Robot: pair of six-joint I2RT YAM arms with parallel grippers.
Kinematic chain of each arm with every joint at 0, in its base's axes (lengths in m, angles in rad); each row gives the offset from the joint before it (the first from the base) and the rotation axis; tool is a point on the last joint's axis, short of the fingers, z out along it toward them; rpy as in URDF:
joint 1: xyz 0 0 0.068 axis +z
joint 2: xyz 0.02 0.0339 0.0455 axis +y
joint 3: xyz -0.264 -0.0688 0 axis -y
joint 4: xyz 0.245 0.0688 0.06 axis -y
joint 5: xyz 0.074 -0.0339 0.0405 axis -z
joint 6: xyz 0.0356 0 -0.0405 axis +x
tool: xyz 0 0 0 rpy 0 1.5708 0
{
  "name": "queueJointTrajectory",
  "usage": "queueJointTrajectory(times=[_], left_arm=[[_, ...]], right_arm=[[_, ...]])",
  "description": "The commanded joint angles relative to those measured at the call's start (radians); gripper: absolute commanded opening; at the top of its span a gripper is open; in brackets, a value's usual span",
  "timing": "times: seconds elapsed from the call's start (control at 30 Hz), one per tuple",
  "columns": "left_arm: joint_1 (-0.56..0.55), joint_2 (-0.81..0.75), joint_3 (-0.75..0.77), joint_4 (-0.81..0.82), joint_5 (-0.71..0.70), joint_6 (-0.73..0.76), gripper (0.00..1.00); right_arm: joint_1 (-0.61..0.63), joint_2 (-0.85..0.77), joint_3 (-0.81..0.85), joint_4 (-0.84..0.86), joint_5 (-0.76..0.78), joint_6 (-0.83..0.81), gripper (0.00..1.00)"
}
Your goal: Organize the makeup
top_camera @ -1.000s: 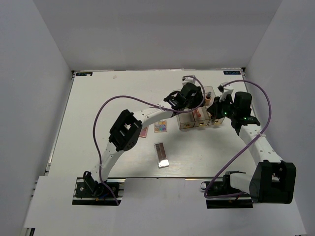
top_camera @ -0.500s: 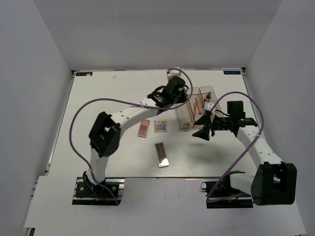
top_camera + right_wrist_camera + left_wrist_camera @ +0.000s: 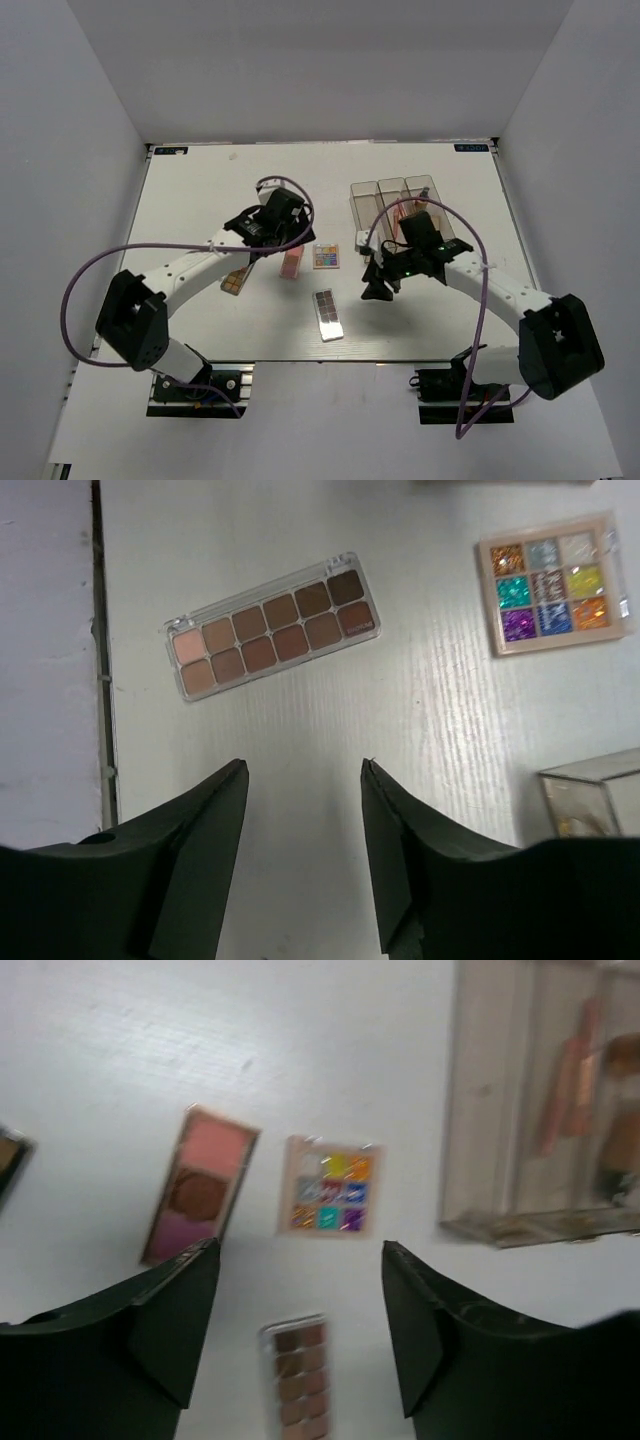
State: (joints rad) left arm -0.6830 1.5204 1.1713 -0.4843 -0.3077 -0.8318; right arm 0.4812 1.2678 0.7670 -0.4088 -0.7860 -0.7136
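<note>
The pink palette, the multicoloured palette and the brown palette lie flat mid-table. A dark palette lies under my left forearm. My left gripper is open and empty above the pink palette; its view also shows the multicoloured palette and the brown palette. My right gripper is open and empty, right of the brown palette and near the multicoloured palette. Pink brushes lie in the clear box.
The clear three-compartment box stands at the back right, and its corner shows in the right wrist view. My right forearm hides part of its front. The table's near edge is just beyond the brown palette. Purple cables loop over both arms.
Both grippers have pulled away from the clear box. The left one swung left and nearer, over the pink palette. The right one moved left and nearer, toward the palettes.
</note>
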Motion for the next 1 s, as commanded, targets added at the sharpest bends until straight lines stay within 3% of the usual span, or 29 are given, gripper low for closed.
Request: queueJointTrajectory(times=[0.0, 0.1, 0.3, 0.6, 0.77, 0.97], left_arm=[[0.016, -0.136, -0.065, -0.092, -0.046, -0.035, 0.79], [0.026, -0.183, -0.094, -0.169, -0.085, -0.001, 0.87], [0.098, -0.215, -0.114, -0.315, -0.125, 0.068, 0.91], [0.252, -0.155, -0.133, -0.296, -0.01, 0.345, 0.98], [0.321, -0.106, -0.154, -0.26, 0.051, 0.495, 0.98], [0.367, 0.009, -0.133, -0.203, 0.245, 0.658, 0.98]], right_arm=[[0.083, 0.057, 0.077, 0.112, 0.164, 0.19, 0.56], [0.125, 0.131, 0.147, 0.12, 0.223, 0.247, 0.67], [0.132, 0.254, 0.271, 0.116, 0.278, 0.289, 0.89], [0.125, 0.424, 0.451, 0.064, 0.346, 0.21, 0.89], [0.125, 0.404, 0.446, 0.085, 0.332, 0.243, 0.89], [0.119, 0.348, 0.391, 0.088, 0.337, 0.247, 0.89]])
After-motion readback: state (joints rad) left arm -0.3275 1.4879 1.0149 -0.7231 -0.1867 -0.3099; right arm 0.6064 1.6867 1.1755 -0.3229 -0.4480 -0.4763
